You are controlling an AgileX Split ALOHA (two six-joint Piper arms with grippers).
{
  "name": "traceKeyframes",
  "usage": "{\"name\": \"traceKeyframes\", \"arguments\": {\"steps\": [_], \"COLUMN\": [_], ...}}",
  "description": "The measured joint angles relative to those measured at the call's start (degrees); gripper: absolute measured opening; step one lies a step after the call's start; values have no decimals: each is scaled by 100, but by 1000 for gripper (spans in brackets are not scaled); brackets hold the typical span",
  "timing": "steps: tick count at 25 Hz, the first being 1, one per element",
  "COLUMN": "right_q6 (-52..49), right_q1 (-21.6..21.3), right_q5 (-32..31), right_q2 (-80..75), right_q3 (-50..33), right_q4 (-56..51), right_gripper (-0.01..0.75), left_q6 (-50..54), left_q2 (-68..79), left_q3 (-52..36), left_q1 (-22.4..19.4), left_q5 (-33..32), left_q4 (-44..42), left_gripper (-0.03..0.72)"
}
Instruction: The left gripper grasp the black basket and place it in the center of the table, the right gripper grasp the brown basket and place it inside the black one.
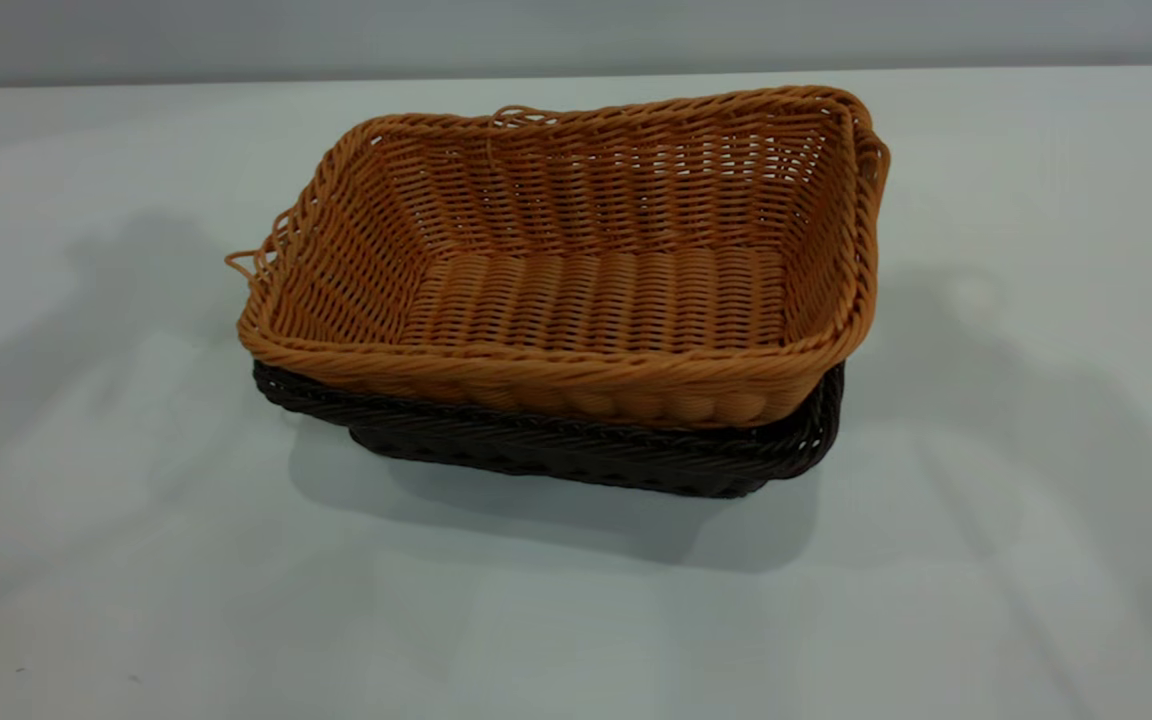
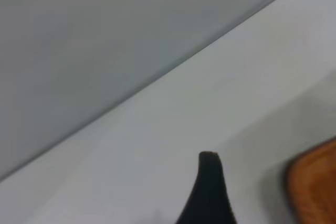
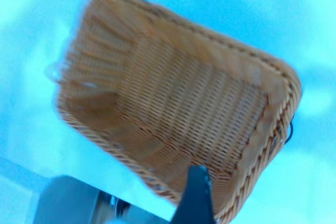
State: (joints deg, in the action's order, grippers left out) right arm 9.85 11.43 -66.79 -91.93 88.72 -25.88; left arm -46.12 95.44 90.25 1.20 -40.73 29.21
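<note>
- The surface (image 1: 86,560) is pale grey-white and plain, running back to a grey wall at 12 o'clock in the exterior view; soft shadows lie across it at 9 o'clock and 3 o'clock of the baskets.
- The left end effector (image 2: 210,192) appears only in the left wrist view, as one dark fingertip above bare surface, with an orange-tan corner of the brown basket (image 2: 315,187) close by. Whether it is wide or narrow cannot be told.
- The black basket (image 1: 576,455) stands at the middle of the surface in the exterior view. Only its braided rim and near wall show, along the 6 o'clock side and around the 4 o'clock corner.
- The brown basket (image 1: 576,270) sits nested inside the black one, upright and open upward, its rim riding higher than the dark rim. Loose strand loops stick out at its 9 o'clock corner and on its 12 o'clock rim.
- The right end effector (image 3: 197,195) shows in the right wrist view as one dark fingertip above the brown basket (image 3: 173,114), looking down into its woven floor. It holds nothing visible; its opening cannot be told.
</note>
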Motion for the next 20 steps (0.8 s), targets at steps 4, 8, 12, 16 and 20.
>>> {"name": "traceKeyframes", "arguments": {"steps": [4,8,12,16,20], "right_q6": [-20,-20,-20,-20,-8], "right_q1": [0,0,0,0,0], "right_q5": [-305,-430,-447,-453,-412], "right_q2": [1396,2911,4274,5361,6504], "right_q3": [-223,-1011,-2090,-3115,-4007], "right_q4": [5,37,48,59,119], "right_gripper": [582,582,582,582,582], "left_q6": [976,2086,2844,3175,3220], "left_q2": [-807,-1522,-2141,-2830,-3946], "left_q3": [0,0,-7,-206,-1069], "left_q1": [0,0,0,0,0], "left_q5": [-1041,-1907,-2615,-2615,-2615], "left_q4": [-152,-541,-960,-1272,-1276], "left_gripper": [542,542,542,542,542]}}
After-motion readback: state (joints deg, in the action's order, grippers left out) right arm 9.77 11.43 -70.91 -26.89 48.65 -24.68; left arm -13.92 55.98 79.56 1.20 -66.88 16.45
